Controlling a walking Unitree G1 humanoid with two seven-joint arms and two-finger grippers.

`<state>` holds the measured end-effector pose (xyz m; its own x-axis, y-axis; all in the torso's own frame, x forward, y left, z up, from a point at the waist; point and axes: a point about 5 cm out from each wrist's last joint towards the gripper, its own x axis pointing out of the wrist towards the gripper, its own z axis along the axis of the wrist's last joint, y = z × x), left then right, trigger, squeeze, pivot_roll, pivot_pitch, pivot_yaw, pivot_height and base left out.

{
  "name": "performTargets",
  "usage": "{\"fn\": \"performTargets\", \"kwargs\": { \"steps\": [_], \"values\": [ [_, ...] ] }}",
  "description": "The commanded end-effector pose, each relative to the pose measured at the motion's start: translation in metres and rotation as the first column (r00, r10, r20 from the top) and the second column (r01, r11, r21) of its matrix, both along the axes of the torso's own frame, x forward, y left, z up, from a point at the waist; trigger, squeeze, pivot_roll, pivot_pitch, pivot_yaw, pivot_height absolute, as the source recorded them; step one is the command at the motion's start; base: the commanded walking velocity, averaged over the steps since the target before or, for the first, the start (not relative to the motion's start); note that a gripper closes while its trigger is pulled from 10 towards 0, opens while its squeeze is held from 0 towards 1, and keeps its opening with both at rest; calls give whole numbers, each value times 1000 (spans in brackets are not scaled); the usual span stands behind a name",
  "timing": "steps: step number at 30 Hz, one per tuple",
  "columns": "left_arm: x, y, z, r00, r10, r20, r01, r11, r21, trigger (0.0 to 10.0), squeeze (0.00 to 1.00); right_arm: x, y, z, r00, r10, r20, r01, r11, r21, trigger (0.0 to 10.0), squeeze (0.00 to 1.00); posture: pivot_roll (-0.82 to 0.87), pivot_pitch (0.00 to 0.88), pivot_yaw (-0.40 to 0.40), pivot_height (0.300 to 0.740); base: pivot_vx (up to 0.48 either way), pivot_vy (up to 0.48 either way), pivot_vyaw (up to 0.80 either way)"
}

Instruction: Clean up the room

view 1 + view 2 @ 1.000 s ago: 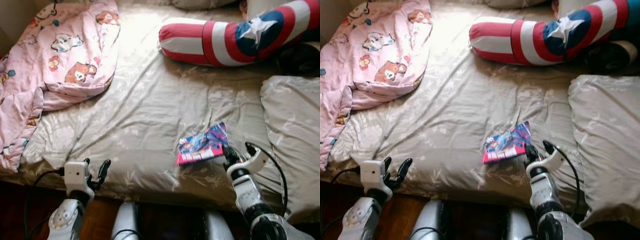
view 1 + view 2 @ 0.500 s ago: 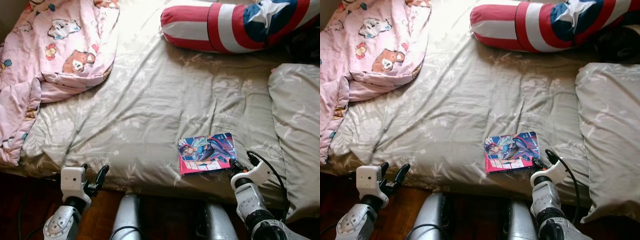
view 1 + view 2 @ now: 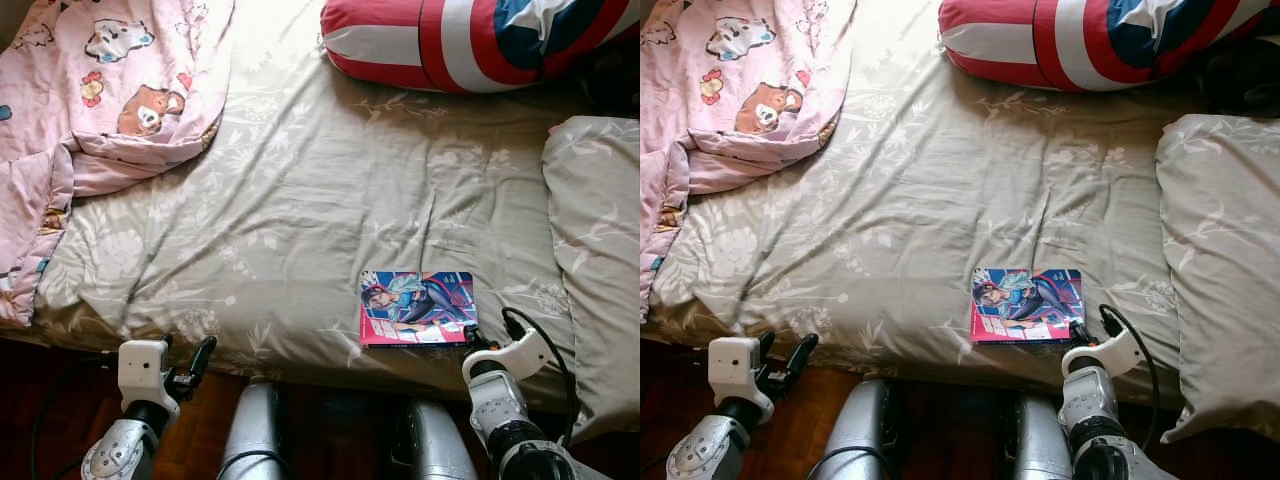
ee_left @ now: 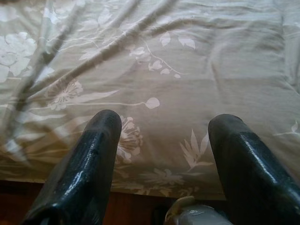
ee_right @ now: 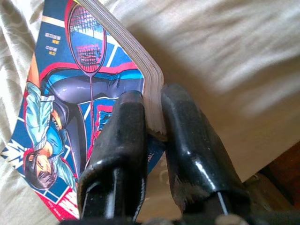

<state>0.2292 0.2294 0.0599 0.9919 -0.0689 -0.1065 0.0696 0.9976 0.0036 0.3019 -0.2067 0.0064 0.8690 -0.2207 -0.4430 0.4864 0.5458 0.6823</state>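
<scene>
A comic book (image 3: 417,307) with a pink, blue and red cover lies flat near the front edge of the bed. My right gripper (image 3: 470,345) is shut on the book's near right corner; in the right wrist view the two black fingers (image 5: 119,140) pinch the page block of the book (image 5: 70,112). My left gripper (image 3: 183,368) hangs low at the bed's front left edge, open and holding nothing. Its two spread fingers (image 4: 89,159) point at the flowered sheet (image 4: 187,70).
The bed carries a beige flowered sheet (image 3: 300,200). A pink cartoon-print blanket (image 3: 100,90) is bunched at the far left. A red, white and blue star pillow (image 3: 480,40) lies at the back, a beige pillow (image 3: 600,220) at right. Dark wood floor (image 3: 60,400) runs below.
The book, raised and tilted a second ago, now lies flat on the sheet, still pinched by my right gripper. The camera view has shifted toward the bed's front edge.
</scene>
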Motion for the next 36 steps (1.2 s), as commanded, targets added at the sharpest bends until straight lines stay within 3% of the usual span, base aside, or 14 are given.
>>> {"fn": "performTargets", "kwargs": {
  "steps": [1,2,5,19,20,21,22,24,27,30,31,35,36],
  "values": [
    [-8,2,-7,999,12,-44,-12,1000,0,10000,0,-18,-2,-18,994,-34,-100,35,999,2,10000,0,174,413,59,648,0,0,0],
    [-8,2,-7,999,11,-45,-11,1000,0,10000,0,-19,-1,-19,994,-29,-105,29,1000,-2,10000,584,173,413,58,648,0,0,0],
    [-8,1,-7,999,9,-50,-9,1000,-2,10000,0,-19,-1,-19,994,-24,-110,23,1000,-5,10000,835,169,417,59,648,0,0,0],
    [-6,-3,-7,999,1,-54,-2,1000,-11,10000,0,-19,-9,-18,990,-34,-134,29,999,-38,10000,761,167,416,60,648,0,0,0],
    [-5,-3,-7,999,1,-54,-1,1000,-11,10000,0,-18,-10,-17,991,-36,-132,30,999,-45,10000,388,168,413,59,648,0,0,0],
    [-5,-3,-7,999,1,-54,-2,1000,-12,10000,0,-17,-10,-15,991,-36,-128,30,998,-49,10000,102,168,412,59,648,0,0,0],
    [-5,-3,-7,999,2,-54,-2,1000,-12,10000,0,-15,-11,-13,992,-32,-119,26,998,-55,10000,0,168,412,59,648,0,0,0],
    [-4,-3,-7,998,3,-55,-4,1000,-13,10000,0,-12,-11,-10,995,-21,-101,14,998,-65,10000,0,165,407,56,648,0,0,0],
    [-2,-3,-8,998,5,-56,-5,1000,-14,10000,0,-2,-9,1,997,65,-46,-72,982,-176,10000,0,159,400,54,648,0,0,0],
    [1,-4,-10,998,10,-56,-12,1000,-20,10000,0,6,-5,13,986,168,11,-155,931,-332,10000,0,144,388,47,648,0,0,0],
    [5,-6,-12,999,12,-53,-14,1000,-28,10000,0,6,-6,16,978,207,15,-182,889,-419,10000,0,121,366,37,648,0,0,0],
    [12,-11,-14,999,12,-49,-14,999,-42,10000,0,0,-14,17,977,212,22,-174,854,-490,10000,0,96,342,24,648,0,0,0],
    [17,-13,-19,998,18,-59,-21,998,-53,10000,0,-7,-17,14,971,237,11,-192,815,-547,10000,0,78,307,25,648,0,0,0]
  ]
}}
